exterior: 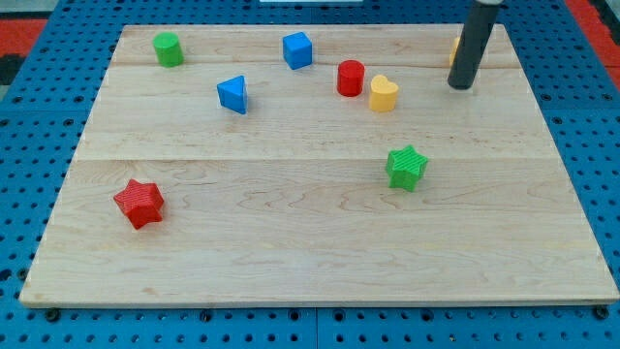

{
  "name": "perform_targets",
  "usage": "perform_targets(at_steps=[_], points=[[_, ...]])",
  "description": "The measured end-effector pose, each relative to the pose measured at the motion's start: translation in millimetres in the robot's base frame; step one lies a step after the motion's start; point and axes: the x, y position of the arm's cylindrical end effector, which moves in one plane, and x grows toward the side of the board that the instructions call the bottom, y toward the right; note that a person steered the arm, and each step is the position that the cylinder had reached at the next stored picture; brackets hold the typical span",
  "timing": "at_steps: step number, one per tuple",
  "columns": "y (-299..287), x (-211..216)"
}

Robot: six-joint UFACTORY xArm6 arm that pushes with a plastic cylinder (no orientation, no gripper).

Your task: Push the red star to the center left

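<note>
The red star lies on the wooden board near the view's left edge, below the middle. My tip rests on the board at the view's upper right, far from the red star. The rod partly hides a yellow block just behind it. The next nearest blocks to my tip are a yellow heart and a red cylinder, to its left.
A green cylinder stands at the top left. A blue cube sits at the top middle and a blue triangle below-left of it. A green star lies right of centre. Blue pegboard surrounds the board.
</note>
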Motion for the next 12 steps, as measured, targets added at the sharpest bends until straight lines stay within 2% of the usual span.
perform_targets(at_steps=[2, 3, 4, 5, 7, 8, 9, 10, 11, 12], points=[[-46.9, 17.4], [-142.1, 32.2], [-236.0, 25.7], [-273.4, 81.7], [-290.6, 205.1], [-350.6, 218.1], [-390.9, 178.5], [-393.3, 135.1], [-393.5, 171.0], [-394.5, 155.2]])
